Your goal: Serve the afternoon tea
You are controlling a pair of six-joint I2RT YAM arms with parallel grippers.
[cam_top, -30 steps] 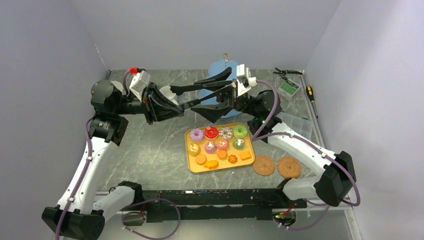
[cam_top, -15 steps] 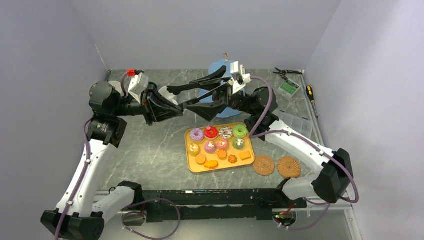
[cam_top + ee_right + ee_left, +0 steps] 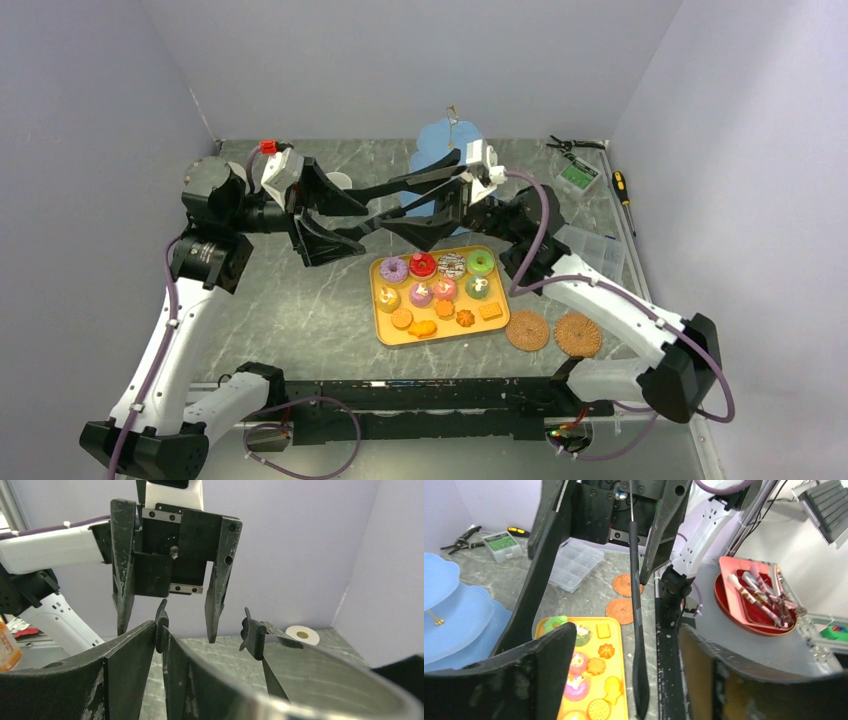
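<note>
Marble table [image 3: 300,300]; right pincer [image 3: 400,205] is open around black tongs [image 3: 636,630].

- Doughnuts [image 3: 436,265]: four small iced rings, purple, red, dark with white, and green, lying flat in a row along the far edge of the yellow tray [image 3: 501,328].
- Cupcakes [image 3: 432,292]: four small decorated cakes, yellow-green, purple, pink and green, sitting upright in the tray's middle row, just beside one another.
- Orange biscuits [image 3: 444,317]: five flat pieces of differing shapes, lying along the tray's near edge, the square one nearest the right-hand corner.
- Three-tier stand [image 3: 434,139]: light blue with scalloped tiers and a gold-coloured top piece, standing upright at the middle of the tabletop's far edge, its lower tiers partly hidden.
</note>
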